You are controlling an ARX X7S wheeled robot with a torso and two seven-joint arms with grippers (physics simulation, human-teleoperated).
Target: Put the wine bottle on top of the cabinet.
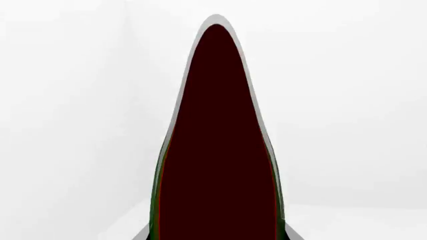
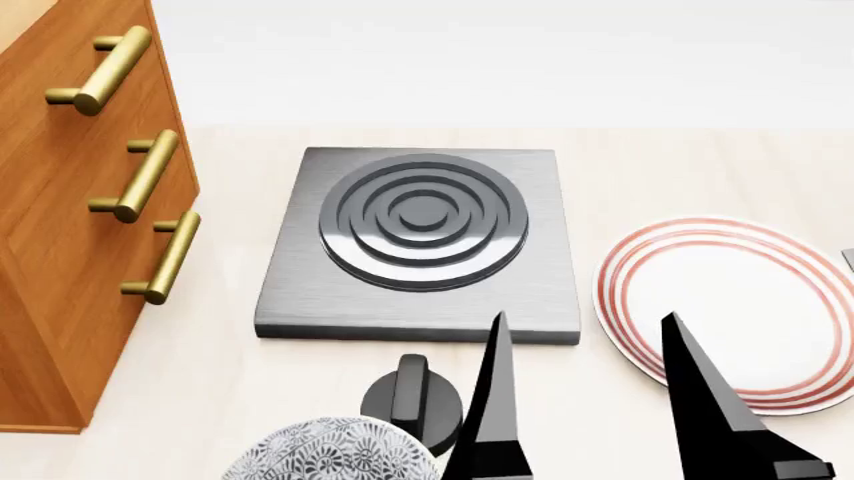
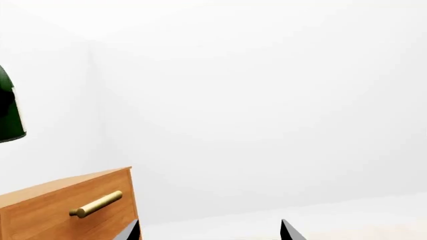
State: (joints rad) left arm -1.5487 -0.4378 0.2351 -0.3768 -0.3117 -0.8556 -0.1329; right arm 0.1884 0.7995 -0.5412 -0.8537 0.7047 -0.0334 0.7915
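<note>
Filling the left wrist frame: dark green glass wine bottle, presumably gripped by the left hand, fingertips just visible. Right hand wide, empty. Reddish-brown wooden cabinet, frame left. Risk: bottle slips or tips on release.

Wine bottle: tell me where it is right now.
The wine bottle fills the left wrist view and shows at the right wrist view's edge, raised above the cabinet top; the head view misses it.

Head and right wrist (cabinet shared)
</note>
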